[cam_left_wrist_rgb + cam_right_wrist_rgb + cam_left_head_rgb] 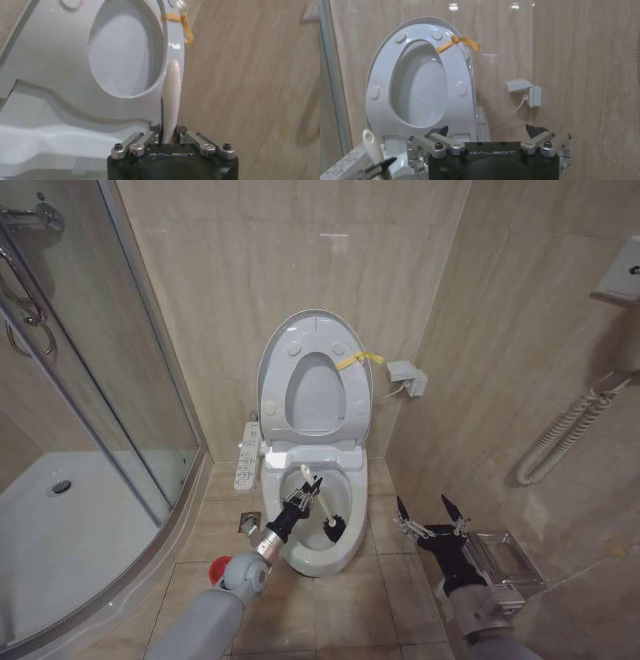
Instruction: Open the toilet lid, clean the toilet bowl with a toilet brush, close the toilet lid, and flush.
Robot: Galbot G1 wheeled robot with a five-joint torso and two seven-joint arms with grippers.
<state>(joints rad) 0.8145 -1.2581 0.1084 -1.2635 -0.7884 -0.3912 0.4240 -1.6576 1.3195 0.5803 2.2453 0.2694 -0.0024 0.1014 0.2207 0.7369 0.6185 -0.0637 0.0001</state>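
Honestly, left gripper is clamped on the slim white-handled black-bristled toilet brush inside the white ceramic toilet bowl, so a slipping handle could splash. Right gripper idles at 4 o'clock, jaws apart; the big white oval plastic toilet lid at 12 stands upright.

The white toilet lid stands upright against the wall, a yellow strap tied at its edge, above the open white toilet bowl, where the white-handled toilet brush slants, black head down inside.

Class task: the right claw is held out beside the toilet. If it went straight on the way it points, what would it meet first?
Probably the tiled wall behind the toilet. The open right claw points past the raised toilet lid, about level with the wall socket. Depth is unclear, so the lid's edge cannot be ruled out.
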